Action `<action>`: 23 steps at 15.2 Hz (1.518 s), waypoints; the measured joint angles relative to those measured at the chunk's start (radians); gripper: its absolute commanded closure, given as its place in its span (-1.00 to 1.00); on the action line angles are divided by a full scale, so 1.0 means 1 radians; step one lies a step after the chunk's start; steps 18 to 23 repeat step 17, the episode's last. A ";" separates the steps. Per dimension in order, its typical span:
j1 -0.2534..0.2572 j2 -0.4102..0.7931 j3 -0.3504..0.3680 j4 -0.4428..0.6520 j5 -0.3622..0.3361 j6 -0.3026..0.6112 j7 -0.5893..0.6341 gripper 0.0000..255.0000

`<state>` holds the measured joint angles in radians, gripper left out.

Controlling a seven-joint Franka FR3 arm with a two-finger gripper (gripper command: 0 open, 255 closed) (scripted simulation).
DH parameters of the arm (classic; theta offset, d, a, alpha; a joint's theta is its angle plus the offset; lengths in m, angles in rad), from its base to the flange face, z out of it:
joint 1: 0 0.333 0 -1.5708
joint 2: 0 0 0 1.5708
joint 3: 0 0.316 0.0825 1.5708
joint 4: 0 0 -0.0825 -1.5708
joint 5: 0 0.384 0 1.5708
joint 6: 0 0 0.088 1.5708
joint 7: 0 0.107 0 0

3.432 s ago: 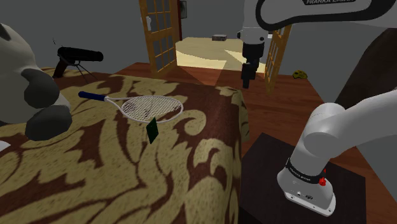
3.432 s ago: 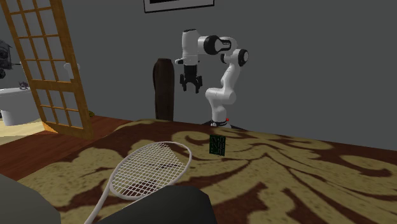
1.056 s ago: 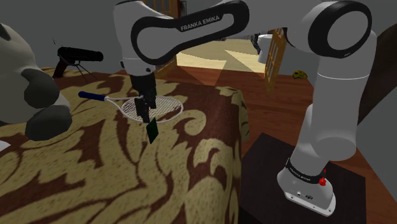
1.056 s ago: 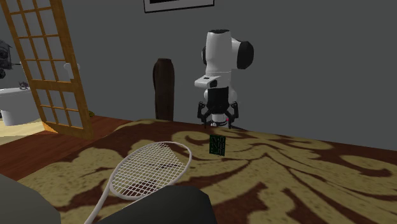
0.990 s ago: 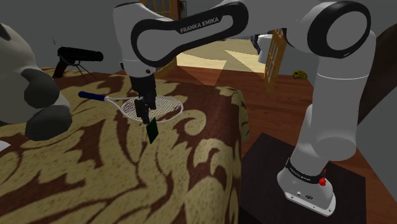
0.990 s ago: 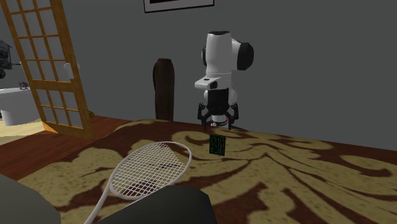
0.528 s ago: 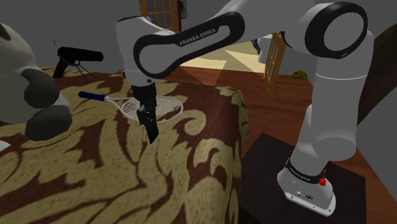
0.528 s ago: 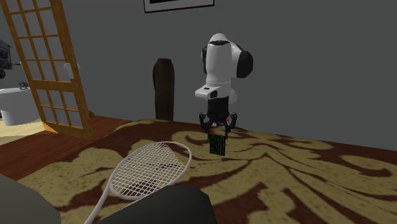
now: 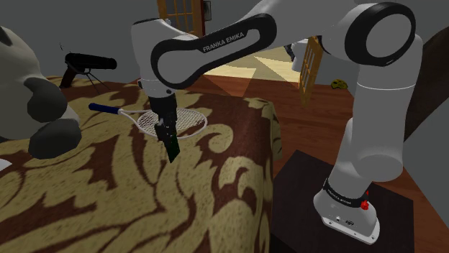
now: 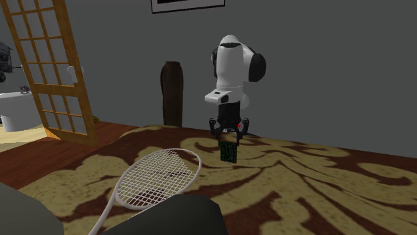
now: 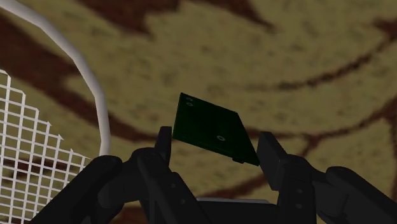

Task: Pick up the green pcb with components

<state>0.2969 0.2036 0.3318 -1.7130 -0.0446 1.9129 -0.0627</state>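
Gripper hangs over the green PCB — fingers spread either side of its top edge — which stands on edge just beside the racket head.

The pcb stands on the cover just beside the racket head (pincer straddling its top)

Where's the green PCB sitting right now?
In the shoulder view, the green PCB stands on edge on the patterned cover, left of centre, just below the racket head, with the open gripper straddling its top.
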 measured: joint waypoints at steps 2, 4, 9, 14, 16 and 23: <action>-0.001 -0.003 0.000 0.002 0.001 -0.006 -0.001 1.00; -0.002 -0.008 0.000 0.017 0.003 -0.026 -0.003 1.00; 0.001 -0.012 0.002 0.079 0.005 -0.091 -0.001 1.00; 0.002 -0.012 0.003 0.148 0.005 -0.160 -0.002 1.00; 0.002 -0.010 0.003 0.176 0.005 -0.186 -0.003 1.00; 0.003 -0.009 0.003 0.186 0.004 -0.195 -0.002 1.00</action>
